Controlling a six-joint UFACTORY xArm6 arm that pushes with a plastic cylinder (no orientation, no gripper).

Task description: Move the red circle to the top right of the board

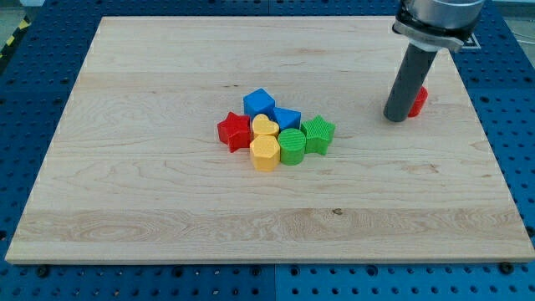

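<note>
Wooden desk [125,209] seen from the front, read from the view's left to its right. Near the centre sits a tight cluster: a red star [234,131], a blue cube [259,102], a yellow heart [265,126], a yellow hexagon [264,153], a blue block [287,118] of unclear shape, a green cylinder [292,145] and a green star [318,135]. Well apart, toward the view's right, we place our tip [399,118], a plain rod with no fingers, so it opens on nothing and holds nothing. The red circle [418,100] lies just beyond it, toward the view's upper right, mostly hidden by the rod and apparently touching it. We judge that the push runs up and rightward over bare wood; the desk's right edge is near, so room is limited.
</note>
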